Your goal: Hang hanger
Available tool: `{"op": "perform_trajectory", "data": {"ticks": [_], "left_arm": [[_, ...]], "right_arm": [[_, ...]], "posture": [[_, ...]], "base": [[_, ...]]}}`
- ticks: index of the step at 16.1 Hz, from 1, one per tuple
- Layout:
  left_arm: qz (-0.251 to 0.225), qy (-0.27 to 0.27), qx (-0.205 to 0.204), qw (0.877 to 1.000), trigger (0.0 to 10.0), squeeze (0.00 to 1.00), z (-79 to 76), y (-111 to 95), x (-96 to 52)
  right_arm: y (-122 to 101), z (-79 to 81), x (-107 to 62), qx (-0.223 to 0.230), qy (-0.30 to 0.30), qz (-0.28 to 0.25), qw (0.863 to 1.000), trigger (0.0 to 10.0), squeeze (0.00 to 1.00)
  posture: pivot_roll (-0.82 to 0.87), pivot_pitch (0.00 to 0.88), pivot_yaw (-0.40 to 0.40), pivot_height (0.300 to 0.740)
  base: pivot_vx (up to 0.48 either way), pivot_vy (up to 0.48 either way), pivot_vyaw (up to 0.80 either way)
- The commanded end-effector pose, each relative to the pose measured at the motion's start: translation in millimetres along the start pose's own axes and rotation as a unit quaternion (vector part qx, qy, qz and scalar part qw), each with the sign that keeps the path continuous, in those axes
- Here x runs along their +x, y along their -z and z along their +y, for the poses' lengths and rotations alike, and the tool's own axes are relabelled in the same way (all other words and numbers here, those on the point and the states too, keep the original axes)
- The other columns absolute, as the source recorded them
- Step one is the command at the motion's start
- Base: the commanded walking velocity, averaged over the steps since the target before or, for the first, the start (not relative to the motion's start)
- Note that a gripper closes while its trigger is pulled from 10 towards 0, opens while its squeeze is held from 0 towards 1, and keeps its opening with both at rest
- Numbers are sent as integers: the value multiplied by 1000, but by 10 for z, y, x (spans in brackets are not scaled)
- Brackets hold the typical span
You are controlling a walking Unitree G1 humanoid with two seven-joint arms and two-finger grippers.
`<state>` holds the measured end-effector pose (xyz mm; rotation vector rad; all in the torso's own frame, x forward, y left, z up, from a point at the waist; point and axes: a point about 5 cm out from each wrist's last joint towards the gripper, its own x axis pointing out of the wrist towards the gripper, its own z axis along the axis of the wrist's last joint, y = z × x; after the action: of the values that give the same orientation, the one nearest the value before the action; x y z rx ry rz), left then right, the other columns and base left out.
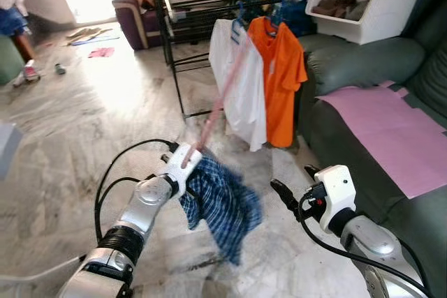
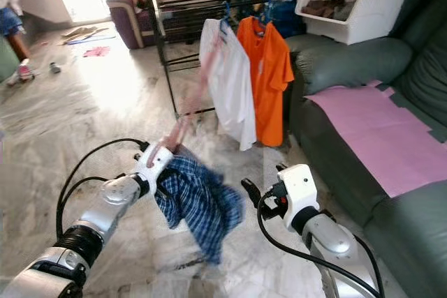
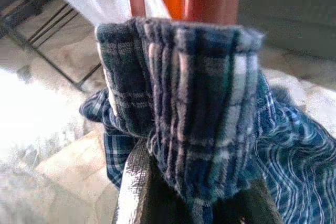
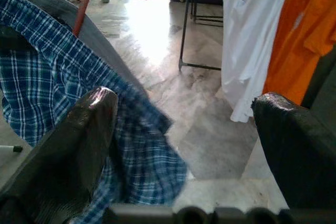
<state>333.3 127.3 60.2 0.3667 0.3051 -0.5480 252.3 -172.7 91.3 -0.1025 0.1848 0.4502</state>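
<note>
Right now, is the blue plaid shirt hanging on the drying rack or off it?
Off it. The blue plaid shirt dangles bunched from the left gripper, over the floor, short of the rack.

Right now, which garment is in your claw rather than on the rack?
The blue plaid shirt, held on a pink hanger by the left claw; the white and orange shirts hang on the rack.

The blue plaid shirt (image 1: 220, 204) is showing smeared with motion blur and is hiding the left gripper's fingertips (image 3: 134, 182) under its bunched cloth. The pink pole (image 1: 222, 99) is blurring, its upper end lost against the white shirt (image 1: 241, 88). The picture edge is cropping the grey sofa (image 1: 377, 172).
</note>
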Motion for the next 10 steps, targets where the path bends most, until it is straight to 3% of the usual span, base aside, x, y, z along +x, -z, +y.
{"op": "perform_trajectory", "data": {"ticks": [1, 3, 7, 10], "left_arm": [[-14, -15, 1, 1000, 10000, 0, 92, -74, 1], [-21, -23, -23, 999, 10000, 0, 110, -94, 7], [-25, -13, -26, 999, 10000, 0, 88, -90, 3], [-25, -6, -25, 999, 10000, 0, 78, -84, 3]], "right_arm": [[-54, 4, 19, -4, 1, -11, 1000, 10000, 420], [-53, 13, 18, -11, -3, -9, 1000, 10000, 424], [-38, 29, 11, -13, -6, -7, 1000, 10000, 424], [-34, 20, 11, -14, -5, -4, 1000, 10000, 416]], "posture": [[-82, 4, 72, 740], [-86, 7, 71, 740], [-88, 12, 71, 740], [-88, 15, 70, 740]], "base": [[0, 0, 0], [0, 0, 0], [0, 0, 0], [265, 0, 0]]}}
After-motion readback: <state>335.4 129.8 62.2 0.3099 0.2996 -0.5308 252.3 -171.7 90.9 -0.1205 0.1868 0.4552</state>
